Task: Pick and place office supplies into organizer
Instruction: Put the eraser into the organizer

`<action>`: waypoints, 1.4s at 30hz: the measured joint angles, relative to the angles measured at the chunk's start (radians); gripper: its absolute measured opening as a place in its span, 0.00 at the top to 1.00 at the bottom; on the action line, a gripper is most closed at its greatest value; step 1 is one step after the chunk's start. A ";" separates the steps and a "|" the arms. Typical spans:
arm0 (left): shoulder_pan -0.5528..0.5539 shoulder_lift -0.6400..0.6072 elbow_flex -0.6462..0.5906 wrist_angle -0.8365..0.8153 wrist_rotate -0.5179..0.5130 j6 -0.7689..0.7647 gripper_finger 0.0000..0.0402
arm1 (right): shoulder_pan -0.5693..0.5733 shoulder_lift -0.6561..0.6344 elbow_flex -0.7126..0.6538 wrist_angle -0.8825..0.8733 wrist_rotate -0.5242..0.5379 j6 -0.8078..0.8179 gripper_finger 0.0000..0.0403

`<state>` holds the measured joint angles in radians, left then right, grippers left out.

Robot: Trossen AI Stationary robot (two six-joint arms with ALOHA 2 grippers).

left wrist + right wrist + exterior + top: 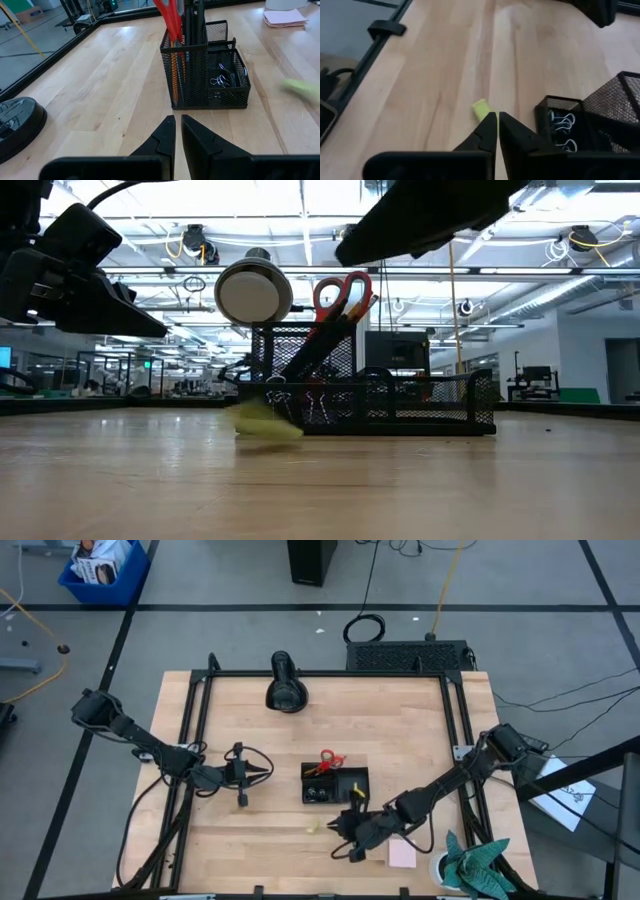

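Right gripper above yellow-green piece beside organizer, jaws pressed together, empty. Left gripper left of organizer, jaws likewise pressed together.

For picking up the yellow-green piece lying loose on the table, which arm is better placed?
Right. The right pincer is right next to the yellow-green piece, near the organizer. The left pincer waits on the organizer's far side.
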<state>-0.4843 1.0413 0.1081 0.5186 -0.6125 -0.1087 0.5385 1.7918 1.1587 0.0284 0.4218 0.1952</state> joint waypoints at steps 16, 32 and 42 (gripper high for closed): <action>0.000 0.000 0.000 0.000 0.000 0.009 0.91 | -0.037 0.035 -0.009 0.060 -0.189 -0.038 0.86; 0.000 0.000 0.000 0.000 0.000 0.013 0.91 | -0.134 0.271 -0.009 0.355 -0.295 -0.101 0.64; 0.001 0.000 0.000 -0.008 0.000 0.023 0.91 | -0.162 0.270 -0.008 0.354 -0.376 -0.141 0.59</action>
<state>-0.4835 1.0413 0.1081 0.5110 -0.6128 -0.0855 0.3763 2.0617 1.1503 0.3824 0.0460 0.0538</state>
